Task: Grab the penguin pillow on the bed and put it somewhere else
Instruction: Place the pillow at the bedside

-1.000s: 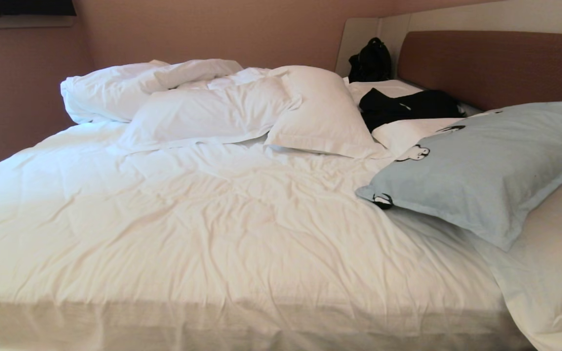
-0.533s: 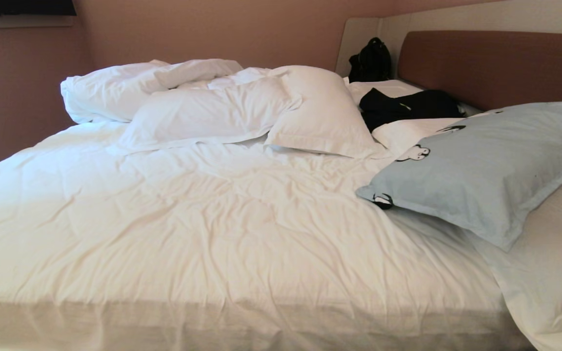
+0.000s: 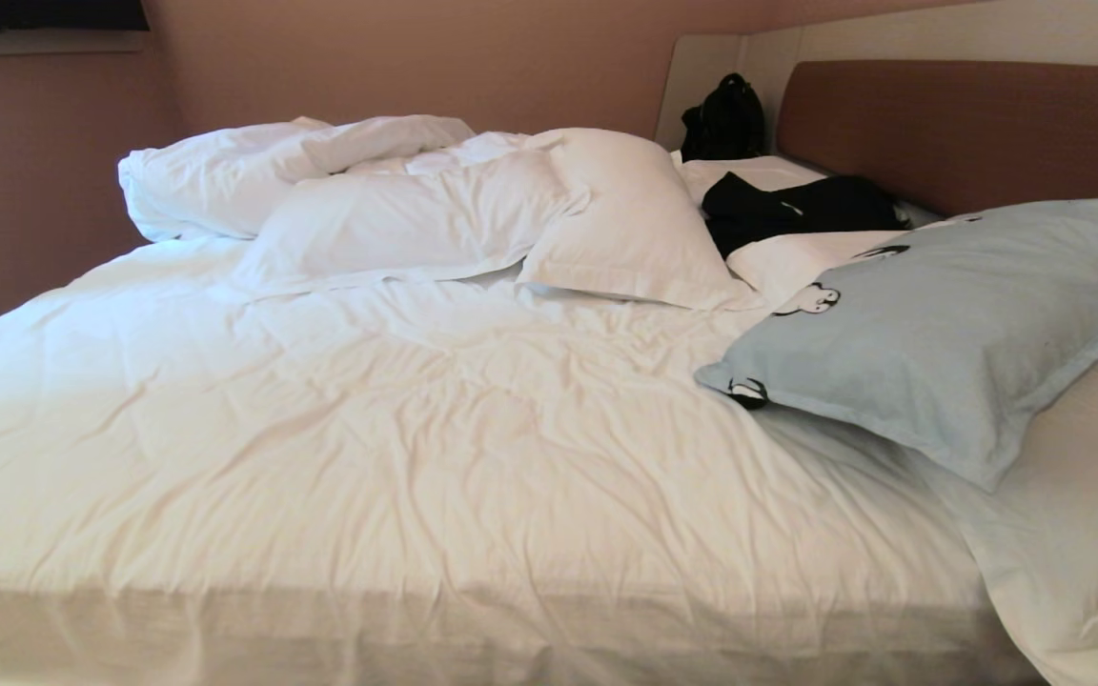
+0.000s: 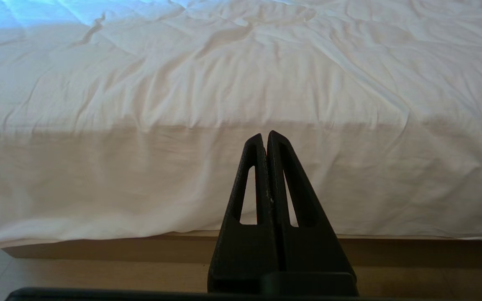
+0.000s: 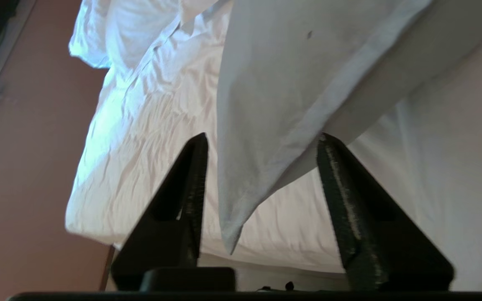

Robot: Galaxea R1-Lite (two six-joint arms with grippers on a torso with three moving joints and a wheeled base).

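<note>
The spread right claw (image 5: 262,142) straddles the pale blue penguin-print pillow's (image 3: 949,324) corner; next it must pinch.

1. A plain white pillow (image 3: 635,224) lies propped near the head end, its lower corner on the duvet.
2. A second white pillow (image 3: 406,224) rests flat just beside it, touching.
3. A bunched white duvet fold (image 3: 225,176) is heaped at the far corner, against the wall.
4. A black garment (image 3: 797,210) is spread at the head end, close to the headboard.
5. A black bag (image 3: 725,119) sits upright in the far head corner.
6. The brown wall (image 3: 416,57) runs along the far side.
</note>
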